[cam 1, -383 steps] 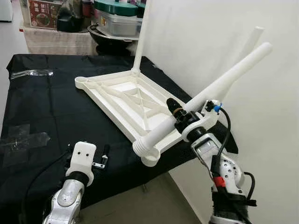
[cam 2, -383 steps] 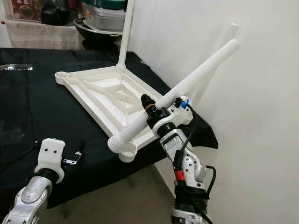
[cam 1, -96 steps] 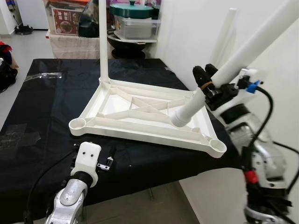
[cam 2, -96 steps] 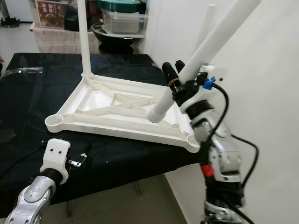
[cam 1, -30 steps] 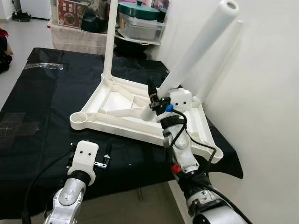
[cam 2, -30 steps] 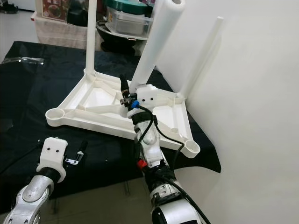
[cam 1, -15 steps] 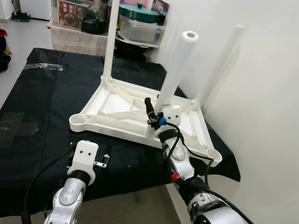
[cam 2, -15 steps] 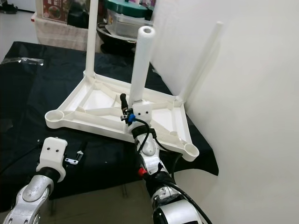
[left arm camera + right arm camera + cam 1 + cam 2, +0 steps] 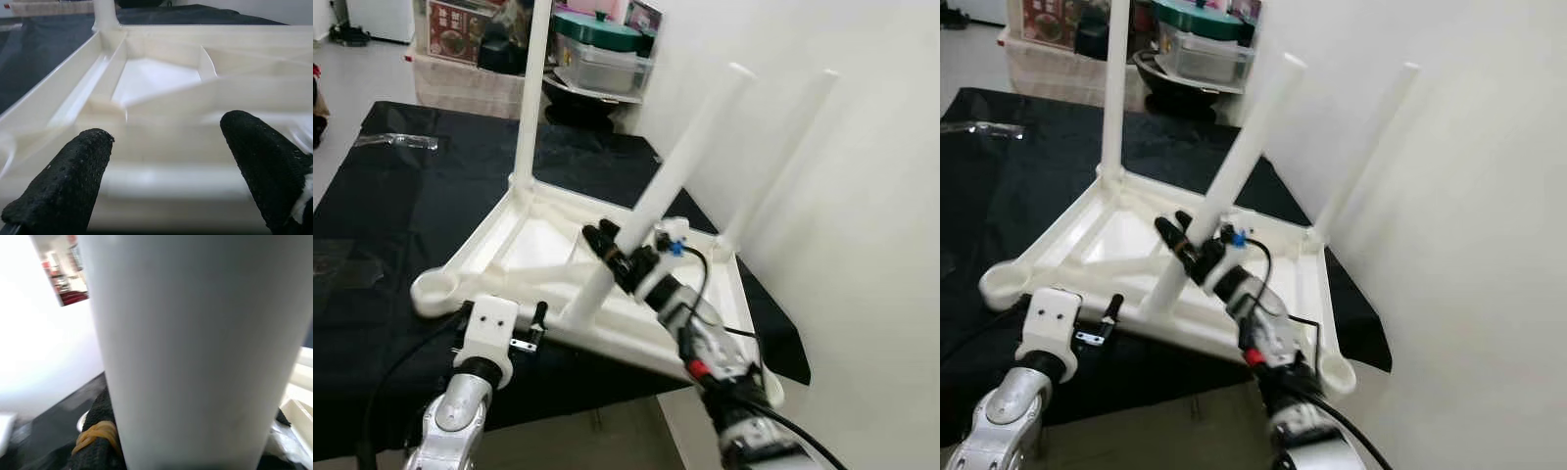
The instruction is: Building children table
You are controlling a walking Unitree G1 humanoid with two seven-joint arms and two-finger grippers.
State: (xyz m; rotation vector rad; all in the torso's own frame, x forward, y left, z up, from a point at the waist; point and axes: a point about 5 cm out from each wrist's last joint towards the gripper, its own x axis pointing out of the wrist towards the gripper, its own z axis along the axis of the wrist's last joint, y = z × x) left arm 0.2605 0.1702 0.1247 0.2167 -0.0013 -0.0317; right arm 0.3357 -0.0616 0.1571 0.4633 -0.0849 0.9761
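The upturned white tabletop (image 9: 636, 323) lies on the black-draped desk (image 9: 401, 215); two legs stand upright at its far corners; the right gripper (image 9: 625, 257) is clamped on a third white leg (image 9: 680, 166), its long axis tilted up toward the wall, lower end over the near rail; the left wrist view shows the left gripper (image 9: 171, 161), fingers (image 9: 68, 186) apart, facing the tabletop's ribbed underside.

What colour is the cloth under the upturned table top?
Black; the cloth shows best in the left eye view, beneath the white table top.
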